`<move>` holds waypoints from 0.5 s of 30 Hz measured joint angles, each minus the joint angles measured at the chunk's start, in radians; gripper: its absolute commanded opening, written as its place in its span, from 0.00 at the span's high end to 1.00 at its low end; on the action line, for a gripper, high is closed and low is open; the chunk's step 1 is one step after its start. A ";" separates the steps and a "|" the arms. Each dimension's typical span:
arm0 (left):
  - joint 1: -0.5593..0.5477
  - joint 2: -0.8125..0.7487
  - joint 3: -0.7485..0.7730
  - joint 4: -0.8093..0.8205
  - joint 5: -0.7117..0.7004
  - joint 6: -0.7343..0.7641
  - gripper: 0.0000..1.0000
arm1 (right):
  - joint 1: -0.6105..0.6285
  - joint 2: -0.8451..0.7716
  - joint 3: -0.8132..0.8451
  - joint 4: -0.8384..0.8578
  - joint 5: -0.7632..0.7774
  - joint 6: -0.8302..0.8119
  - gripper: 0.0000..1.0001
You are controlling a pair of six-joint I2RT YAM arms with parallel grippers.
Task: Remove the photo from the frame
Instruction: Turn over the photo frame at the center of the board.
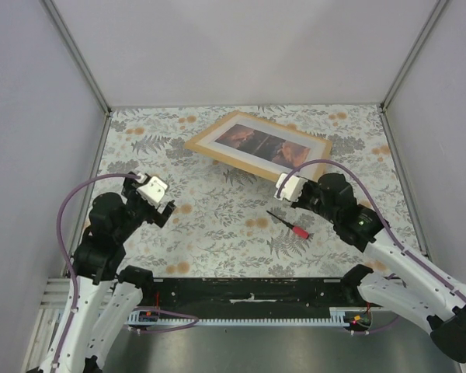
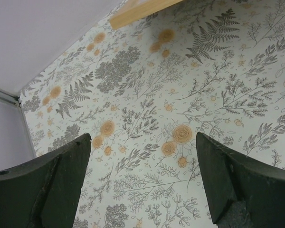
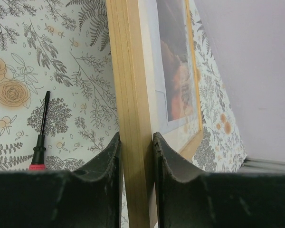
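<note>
The white paper photo (image 1: 262,144) with its orange-and-dark sunset scene sits inside the large rectangular frame of light-tan wooden strips (image 1: 231,162), within a cream mat border (image 1: 215,141), toward the far side of the floral-patterned desk (image 1: 217,229); my right jaws are clamped on the frame's near long edge; a thin black screwdriver with a red handle (image 1: 289,224) lies near them; my left jaws stand wide apart above the desk, well apart from the frame, gripping nothing.

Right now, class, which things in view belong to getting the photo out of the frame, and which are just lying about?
Job: frame, photo, right gripper clamped on the frame's edge, left gripper open.
Lying about: screwdriver, untouched on the floral table cover.
</note>
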 measured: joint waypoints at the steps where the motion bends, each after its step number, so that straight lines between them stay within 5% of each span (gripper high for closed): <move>1: 0.000 0.006 0.000 0.000 0.005 0.000 0.05 | -0.003 0.008 0.008 -0.010 -0.003 0.003 1.00; 15: 0.066 -0.045 -0.020 0.008 0.061 -0.008 0.02 | -0.016 0.096 0.301 -0.263 -0.026 0.088 1.00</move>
